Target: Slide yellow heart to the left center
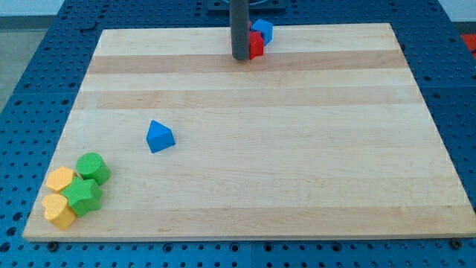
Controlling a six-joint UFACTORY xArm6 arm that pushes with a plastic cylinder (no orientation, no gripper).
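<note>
Blue perforated metal surrounds the pale wooden desk (pixel 297 149), which fills most of the single camera view. At the view's top, slightly left of centre, the straight dark rod comes down and my tip (pixel 241 58) rests on the wood. There is no claw on this arm, so no open or closed state can be told. Just to the view's right of my tip, touching or nearly so, sits a red block (pixel 256 47) with a blue block (pixel 262 30) behind it; their shapes are partly hidden. A blue triangular block (pixel 160 137) lies alone left of centre. In the bottom-left corner four blocks cluster together: a green rounded block (pixel 93 167), a green star block (pixel 83 196), a yellow hexagonal block (pixel 60 179) and the yellow heart (pixel 58 210), lowest of all, far from my tip.
</note>
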